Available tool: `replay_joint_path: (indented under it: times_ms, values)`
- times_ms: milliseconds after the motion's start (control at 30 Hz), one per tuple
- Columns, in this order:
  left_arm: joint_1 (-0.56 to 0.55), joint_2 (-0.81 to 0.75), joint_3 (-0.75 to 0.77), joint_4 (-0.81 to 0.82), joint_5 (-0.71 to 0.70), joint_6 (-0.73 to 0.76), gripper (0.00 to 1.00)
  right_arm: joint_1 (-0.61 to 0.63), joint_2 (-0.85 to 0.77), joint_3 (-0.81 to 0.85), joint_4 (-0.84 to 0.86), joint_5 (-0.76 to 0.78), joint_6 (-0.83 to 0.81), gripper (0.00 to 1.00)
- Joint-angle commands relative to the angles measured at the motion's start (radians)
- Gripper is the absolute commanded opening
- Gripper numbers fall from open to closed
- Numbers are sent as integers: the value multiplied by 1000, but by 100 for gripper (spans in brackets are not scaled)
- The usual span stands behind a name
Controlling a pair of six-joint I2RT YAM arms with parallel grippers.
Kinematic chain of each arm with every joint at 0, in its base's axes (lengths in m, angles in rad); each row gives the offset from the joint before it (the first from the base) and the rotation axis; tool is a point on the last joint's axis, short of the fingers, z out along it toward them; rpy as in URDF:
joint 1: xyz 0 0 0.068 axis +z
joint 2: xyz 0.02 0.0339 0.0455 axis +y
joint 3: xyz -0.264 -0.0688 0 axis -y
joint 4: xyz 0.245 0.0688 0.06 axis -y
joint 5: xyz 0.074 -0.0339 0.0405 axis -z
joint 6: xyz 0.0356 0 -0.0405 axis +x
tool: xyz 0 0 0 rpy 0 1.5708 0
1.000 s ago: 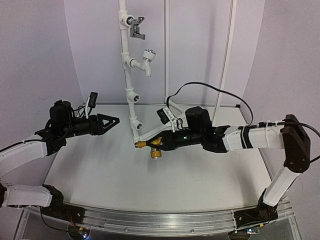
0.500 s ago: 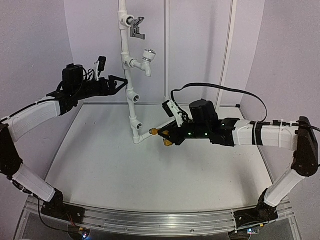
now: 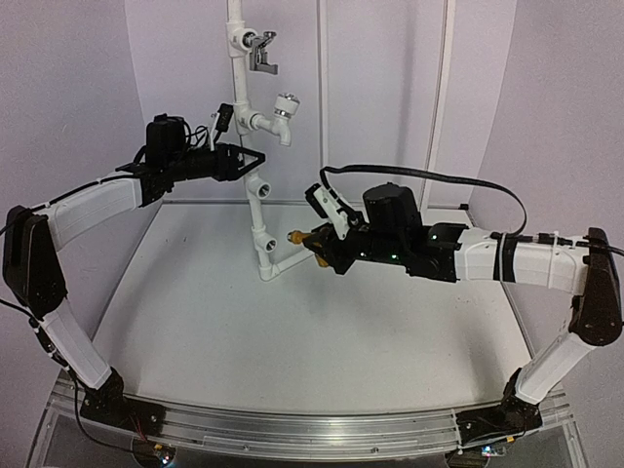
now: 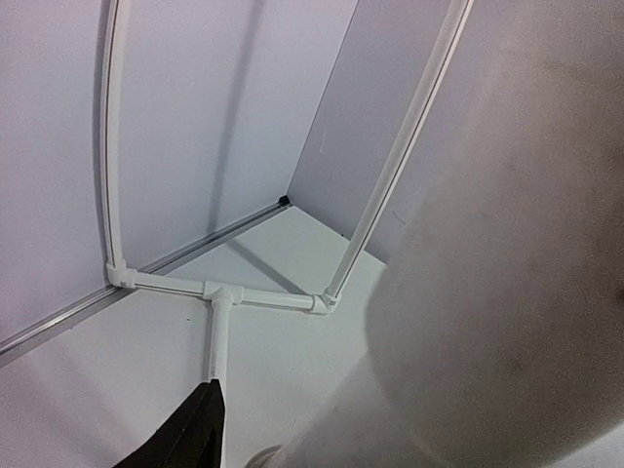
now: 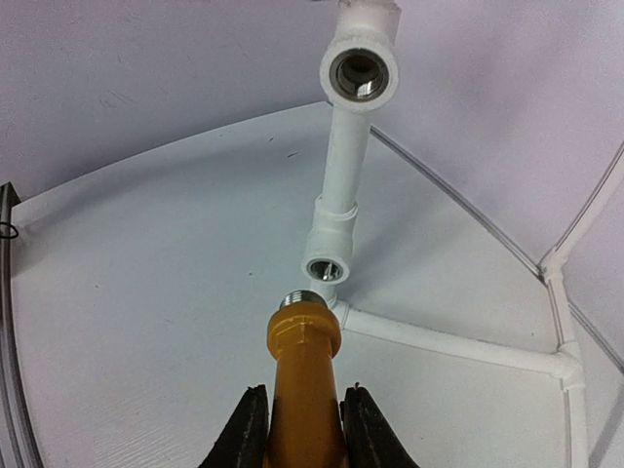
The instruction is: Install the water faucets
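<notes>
We see only the threaded end and neck of the small golden-brass tap (image 5: 303, 380); its spout and knob run off the bottom edge. In the left wrist view the white plastic pipe (image 4: 507, 292) is a blur, and one of the left fingers (image 4: 190, 439) shows only its tip.

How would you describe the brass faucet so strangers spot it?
Find the white pipe stand. Near its base, the right gripper holds the brass faucet. Unlike the white tap and chrome tap mounted above, it is golden and unattached.
</notes>
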Motion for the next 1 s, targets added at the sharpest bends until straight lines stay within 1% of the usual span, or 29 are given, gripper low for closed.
replay_joint_path:
  times_ms: [0,100,133,167,200,333,433,533,600,767,967]
  values:
    - [-28,-1,40,39,5,30,42,9,5,84,48,81,-112,0]
    - [-55,-34,5,39,-40,63,27,15,15,101,54,89,-162,0]
    - [-65,-47,-9,39,-65,78,19,17,17,105,55,96,-174,0]
    - [-75,-66,-24,39,-88,90,13,21,18,107,56,99,-187,0]
    - [-84,-79,-41,39,-110,101,9,24,18,106,58,101,-201,0]
    - [-95,-121,-80,38,-146,78,1,56,10,92,62,151,-292,0]
    - [-123,-159,-130,39,-174,95,0,70,-10,71,64,172,-322,0]
    - [-152,-202,-200,38,-219,105,0,84,-45,30,67,134,-328,0]
    - [-164,-219,-233,39,-228,77,0,108,-63,0,87,149,-348,0]
    - [-174,-261,-289,40,-230,1,0,140,-77,-39,160,253,-411,0]
    - [-177,-306,-332,38,-236,-63,0,143,-64,-42,249,254,-501,0]
